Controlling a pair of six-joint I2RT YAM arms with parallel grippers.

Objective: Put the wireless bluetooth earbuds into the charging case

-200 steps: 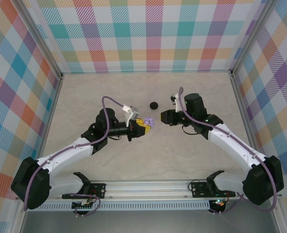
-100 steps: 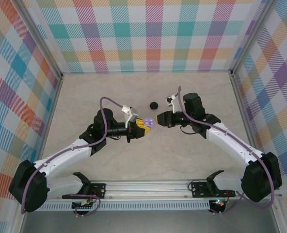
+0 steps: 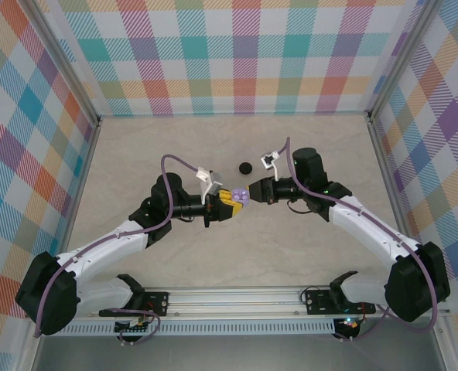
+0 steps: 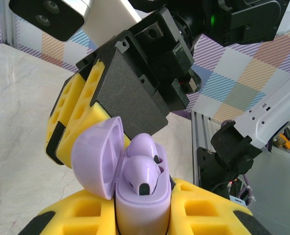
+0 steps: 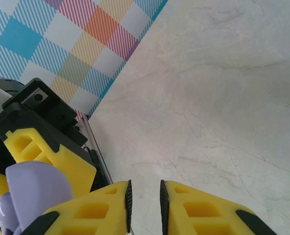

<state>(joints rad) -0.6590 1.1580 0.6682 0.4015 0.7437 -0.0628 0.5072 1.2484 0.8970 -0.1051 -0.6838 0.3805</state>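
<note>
A lavender charging case [image 4: 141,215] is being gripped by the left gripper [image 3: 233,197], whose yellow fingers [image 4: 199,196] are being pressed tight against the two sides of the case's body. The case is being held over the middle of the table [image 3: 306,147], with its open side being turned toward the right arm. Its lid [image 4: 97,157] is being kept swung back on the hinge. Two lavender earbuds [image 4: 144,177] are being carried inside the case, one in front of the other, each sitting in its own well. Whether they are pushed fully home cannot be told.

The right gripper [image 3: 254,191] is being held just beside the open case, tip to tip with the left gripper. Whether the case is being touched by it cannot be told. In the left wrist view its yellow and black finger is being seen close behind the lid. Its jaws are being kept nearly together, with only a thin slit being left between the fingers [image 5: 208,205]. Nothing is being held in that slit in the right wrist view.

A black round case [image 3: 245,166] is being left lying on the table, near the two grippers on the side toward the far edge and apart from both.
</note>
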